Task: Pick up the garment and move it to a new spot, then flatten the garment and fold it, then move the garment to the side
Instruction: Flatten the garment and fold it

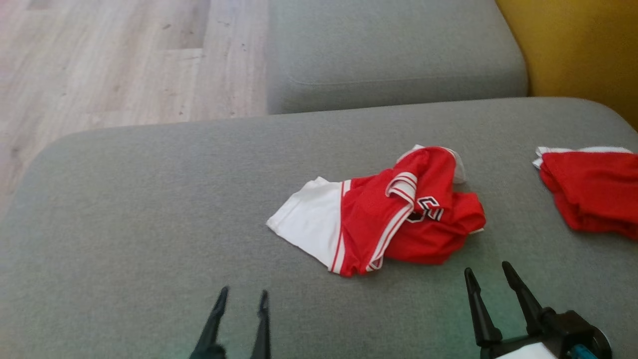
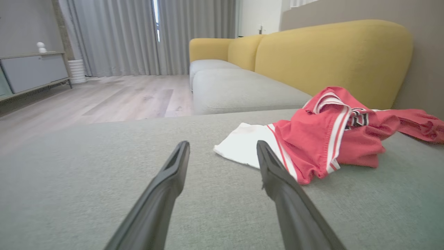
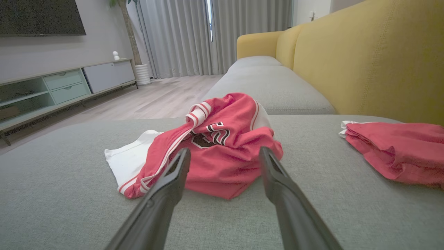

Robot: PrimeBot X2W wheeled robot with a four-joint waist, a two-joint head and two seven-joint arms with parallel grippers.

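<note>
A crumpled red and white garment (image 1: 384, 214) with striped trim and a black emblem lies in a heap on the grey sofa seat (image 1: 149, 199). It is also in the left wrist view (image 2: 322, 135) and the right wrist view (image 3: 211, 146). My left gripper (image 1: 241, 296) stands open near the seat's front edge, to the left of the heap and apart from it. Open too, my right gripper (image 1: 488, 274) hovers just in front of the heap's right side, empty. In the right wrist view its fingers (image 3: 173, 173) frame the red cloth.
Another red garment (image 1: 593, 194), folded, lies at the seat's right edge. A second grey cushion (image 1: 389, 50) sits beyond, with the yellow backrest (image 1: 578, 45) on the right. Wooden floor (image 1: 114, 60) lies to the left. A low cabinet (image 3: 62, 86) stands across the room.
</note>
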